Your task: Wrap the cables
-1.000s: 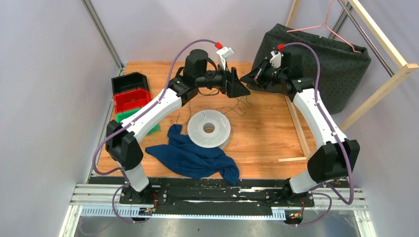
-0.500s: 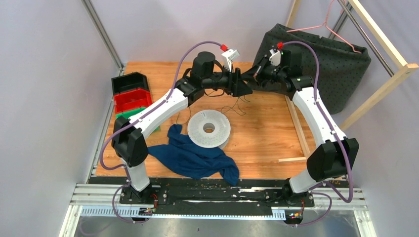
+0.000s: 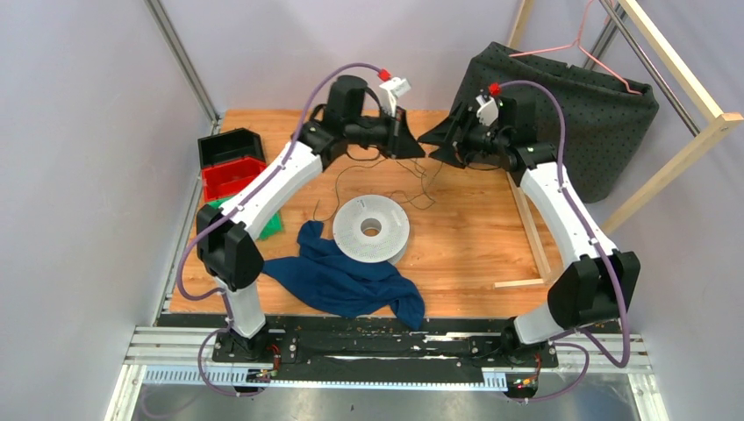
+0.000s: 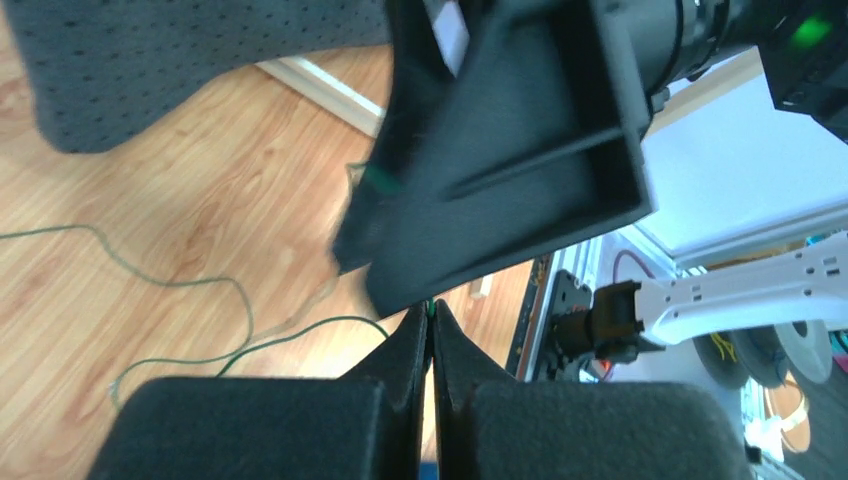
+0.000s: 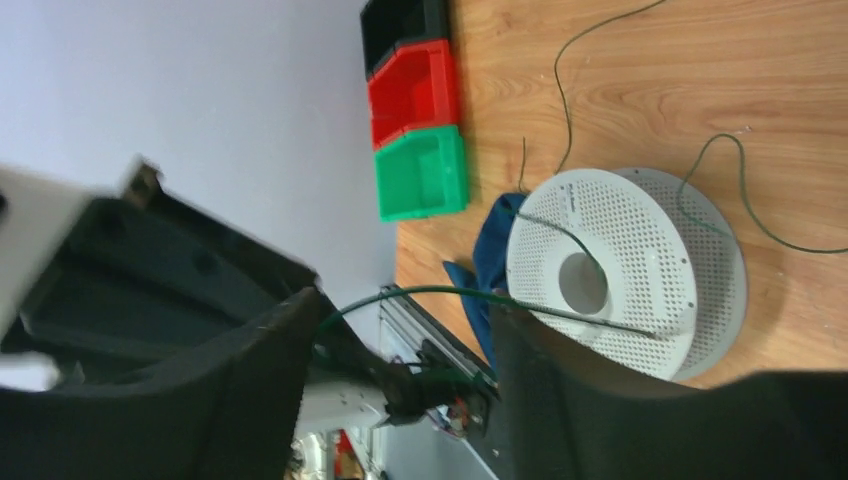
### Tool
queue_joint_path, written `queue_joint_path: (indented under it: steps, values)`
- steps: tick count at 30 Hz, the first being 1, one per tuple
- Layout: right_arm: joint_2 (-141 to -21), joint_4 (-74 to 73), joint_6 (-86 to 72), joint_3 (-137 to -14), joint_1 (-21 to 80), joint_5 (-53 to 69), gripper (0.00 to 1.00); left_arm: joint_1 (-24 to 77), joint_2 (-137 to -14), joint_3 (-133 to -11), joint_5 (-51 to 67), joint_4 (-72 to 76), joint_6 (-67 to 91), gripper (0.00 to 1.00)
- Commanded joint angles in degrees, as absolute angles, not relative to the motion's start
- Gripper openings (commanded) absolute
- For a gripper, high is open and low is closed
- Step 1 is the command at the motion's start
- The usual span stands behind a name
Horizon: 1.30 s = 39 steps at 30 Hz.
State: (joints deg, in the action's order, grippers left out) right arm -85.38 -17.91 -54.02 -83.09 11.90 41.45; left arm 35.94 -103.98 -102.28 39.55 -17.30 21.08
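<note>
Left claw [image 4: 432, 315] pressed together, pinching the wire [image 5: 425, 289] at its tips; right claw [image 5: 405, 312] spread, with the wire crossing its gap.
Both my arms reach up toward the middle of the worktop's [image 3: 474, 237] far edge, wrists turned inward so the claws face tip to tip, close together. The wire's slack lies in loose loops on the wood beyond the white spool [image 3: 371, 230], which lies flat near the centre, a blue cloth [image 3: 342, 281] against its near side.
</note>
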Motion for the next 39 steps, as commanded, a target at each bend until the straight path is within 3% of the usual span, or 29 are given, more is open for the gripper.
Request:
queue_joint_path:
  steps: [1, 6, 10, 16, 34, 37, 39]
  values:
    - [-79.9, -19.5, -46.9, -79.1, 12.5, 45.2, 0.71, 29.1, -100.9, -104.5, 52.4, -30.6, 15.0, 0.00]
    - [-77.4, -19.7, -33.3, -79.9, 13.2, 52.2, 0.73, 27.0, -97.3, -103.1, 55.0, -35.7, 8.1, 0.00]
    - [-75.2, -20.3, -18.4, -80.2, 17.8, 54.8, 0.67, 26.9, -98.4, -106.2, 56.4, -40.3, 5.4, 0.00]
    - [-69.0, -16.2, 7.7, -74.3, 33.4, 24.1, 0.67, 26.7, -100.6, -110.5, 53.1, -41.7, 11.2, 0.00]
    - [-73.7, 3.7, 11.5, -65.4, 38.5, 12.4, 0.65, 26.4, -101.7, -112.1, 53.9, -41.7, 16.2, 0.00]
    - [-75.8, 6.3, 10.7, -65.3, 38.5, 12.2, 0.60, 26.4, -101.6, -112.2, 53.9, -41.7, 16.3, 0.00]
    - [-77.0, 7.5, 10.2, -65.1, 38.5, 12.2, 0.49, 26.4, -101.6, -112.3, 53.9, -41.7, 16.3, 0.00]
